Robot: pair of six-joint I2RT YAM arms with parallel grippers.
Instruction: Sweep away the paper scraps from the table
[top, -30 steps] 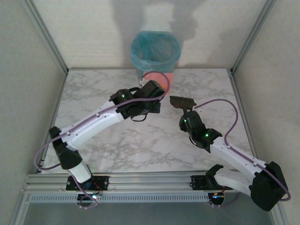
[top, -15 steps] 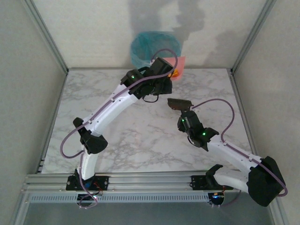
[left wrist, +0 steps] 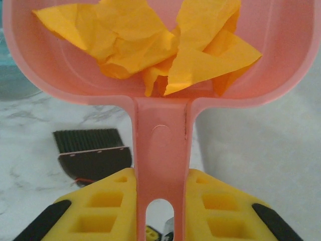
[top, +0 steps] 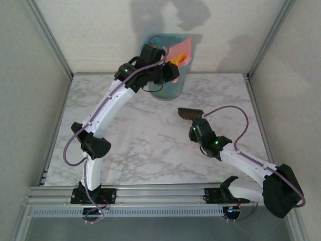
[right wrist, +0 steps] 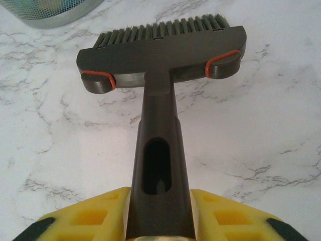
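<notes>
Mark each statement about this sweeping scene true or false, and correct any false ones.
1. The left gripper is shut on the handle of the pink dustpan. True.
2. The dustpan is empty. False: orange paper scraps lie in it.
3. The right gripper holds the brush by its handle. True.
4. The dustpan rests flat beside the brush. False: it is held up at the blue-lined bin, away from the brush.
</notes>
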